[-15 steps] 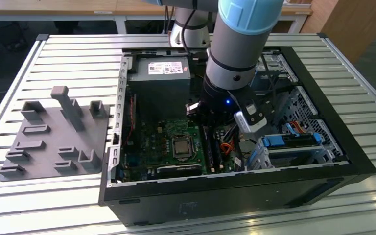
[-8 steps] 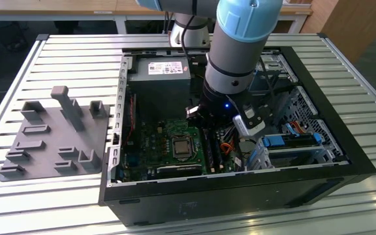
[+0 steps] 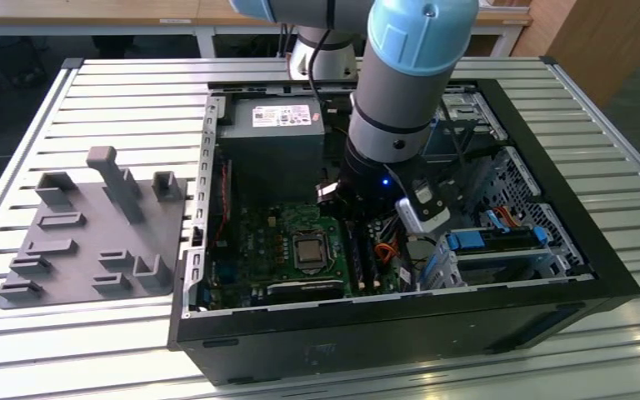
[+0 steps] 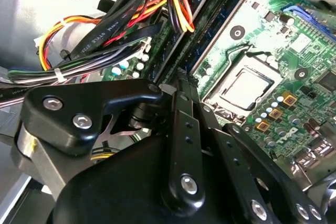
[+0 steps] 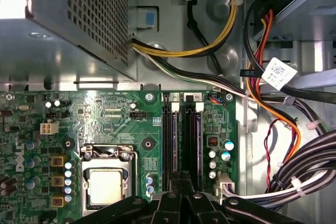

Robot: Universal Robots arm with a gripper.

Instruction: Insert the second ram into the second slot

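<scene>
Because the computer case lies on its side on the table with the open face up, the arm can come straight down onto the motherboard. In the exterior view it reaches in beside the power supply.

Gripper: fingers drawn together to a narrow tip, and I see nothing between them. My reading is that a closed tip suits pressing on a thin edge, not carrying.

Second ram: a thin bluish-green strip standing on edge in the line of the memory slots, running away from the fingertip end. In the first wrist view I see two parallel slots beside the processor socket. I take the stick to be in the one farther from the socket, though I can't be sure of that. The gripper sits at the near end of the pair, roughly between them and close above the board.

I cannot tell whether the stick is pushed fully home or whether the end latches are closed.

Cable bundle hangs just beside the gripper, on the side away from the socket, apart from the slots.

Grey fixture tray sits on the table at the exterior view's left, right beside the case.
</scene>
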